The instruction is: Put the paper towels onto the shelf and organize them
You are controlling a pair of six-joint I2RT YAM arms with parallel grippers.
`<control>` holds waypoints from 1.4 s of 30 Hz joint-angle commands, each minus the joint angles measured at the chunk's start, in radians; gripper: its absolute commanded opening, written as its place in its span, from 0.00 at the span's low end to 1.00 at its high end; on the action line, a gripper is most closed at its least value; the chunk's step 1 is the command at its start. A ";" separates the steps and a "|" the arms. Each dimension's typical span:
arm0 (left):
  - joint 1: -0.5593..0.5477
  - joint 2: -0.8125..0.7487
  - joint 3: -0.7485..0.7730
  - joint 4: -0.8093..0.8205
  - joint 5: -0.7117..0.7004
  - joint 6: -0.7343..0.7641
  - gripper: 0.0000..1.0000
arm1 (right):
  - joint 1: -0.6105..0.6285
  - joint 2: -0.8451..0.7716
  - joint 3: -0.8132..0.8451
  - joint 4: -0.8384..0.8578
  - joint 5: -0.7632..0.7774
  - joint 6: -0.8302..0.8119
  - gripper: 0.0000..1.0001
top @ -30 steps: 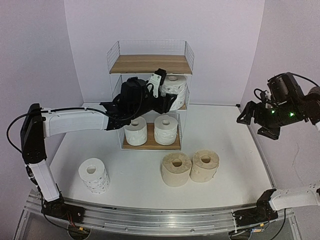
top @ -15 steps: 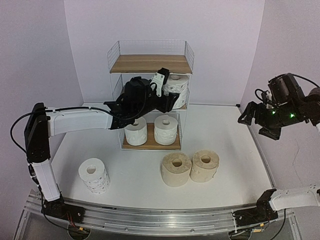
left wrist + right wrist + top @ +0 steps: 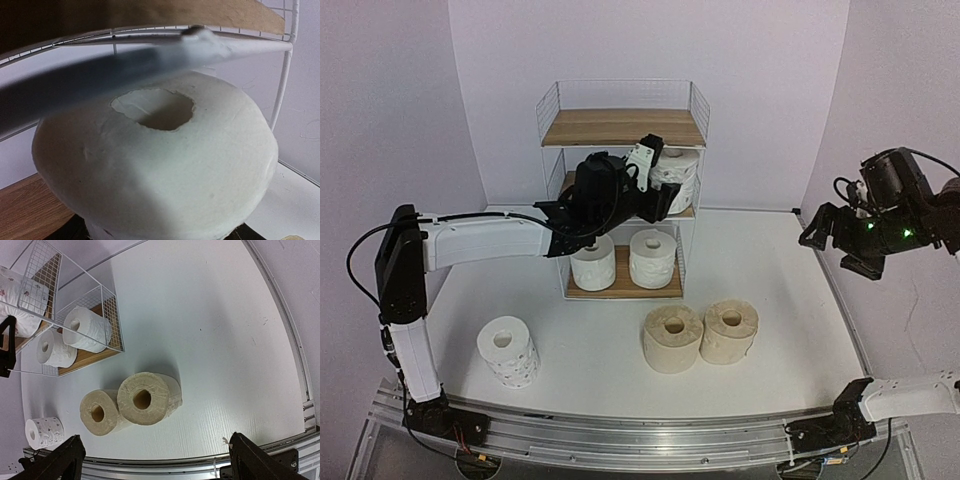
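Observation:
The shelf (image 3: 620, 127) stands at the back of the table. My left gripper (image 3: 654, 186) reaches into its middle tier and is shut on a white paper towel roll with faint print (image 3: 676, 172). That roll fills the left wrist view (image 3: 155, 165), just under the top board, hole facing the camera. Two white rolls (image 3: 591, 262) (image 3: 652, 258) stand on the bottom tier. Two beige rolls (image 3: 672, 338) (image 3: 729, 331) and one printed roll (image 3: 508, 350) stand on the table. My right gripper (image 3: 855, 245) hangs open and empty, high at the right.
The top board of the shelf (image 3: 150, 15) and its wire rim are close above the held roll. The right wrist view shows the beige rolls (image 3: 145, 400), the shelf's mesh side (image 3: 107, 320) and the table's metal front rail (image 3: 200, 465).
My left arm has moved very slightly to the right, still holding the printed roll in the middle tier. The right gripper has barely shifted.

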 commanded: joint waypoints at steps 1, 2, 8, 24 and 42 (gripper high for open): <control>0.012 0.000 0.041 0.055 -0.015 -0.020 0.54 | -0.004 -0.015 -0.011 0.024 0.025 -0.009 0.97; 0.012 -0.005 0.035 0.058 -0.012 -0.021 0.57 | -0.004 -0.015 -0.012 0.025 0.025 -0.010 0.97; 0.013 -0.028 0.013 0.068 -0.013 -0.021 0.70 | -0.004 -0.014 -0.015 0.025 0.025 -0.016 0.97; 0.012 -0.086 -0.058 0.097 -0.031 -0.051 0.92 | -0.004 -0.023 -0.026 0.028 0.019 -0.014 0.97; 0.013 -0.141 -0.138 0.115 -0.034 -0.093 0.92 | -0.004 -0.030 -0.048 0.040 0.007 -0.015 0.97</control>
